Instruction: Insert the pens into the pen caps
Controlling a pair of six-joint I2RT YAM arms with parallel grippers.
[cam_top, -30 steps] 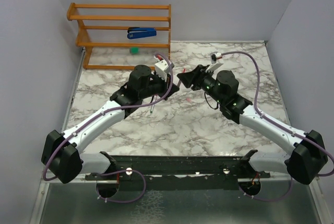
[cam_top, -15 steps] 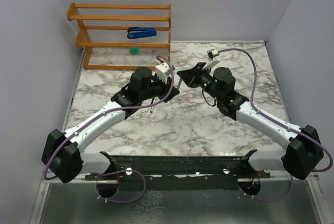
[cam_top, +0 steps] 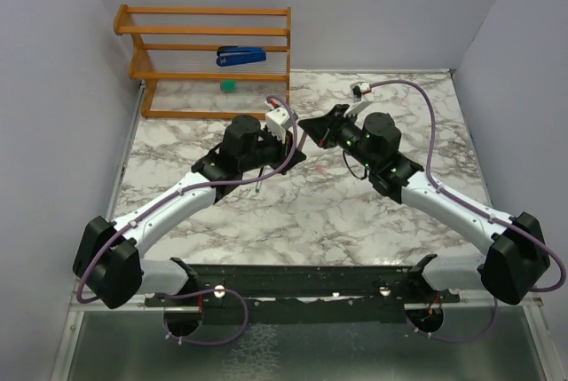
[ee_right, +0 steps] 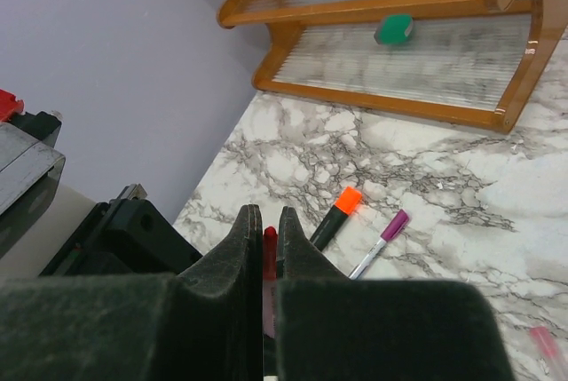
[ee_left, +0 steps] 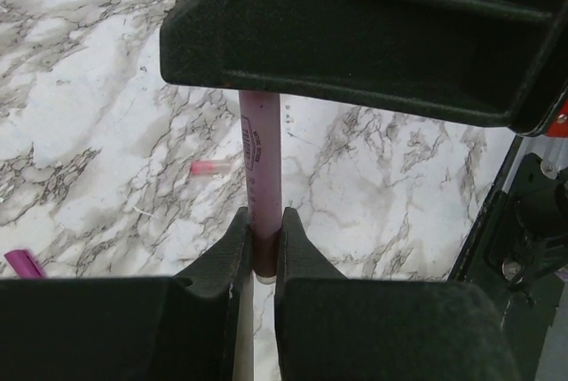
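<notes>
The left gripper [ee_left: 262,248] is clamped on the pink pen [ee_left: 261,177]; the right gripper [ee_right: 264,248], just beside it, is closed on this pen's other end

We could not see the upper end of the pink pen [ee_left: 261,186], hidden behind the right gripper [ee_left: 373,35]. A magenta pen [ee_left: 24,264] was cut off by the left gripper [ee_left: 263,257]. The red piece [ee_right: 269,241] between the right fingers stayed mostly hidden.
</notes>
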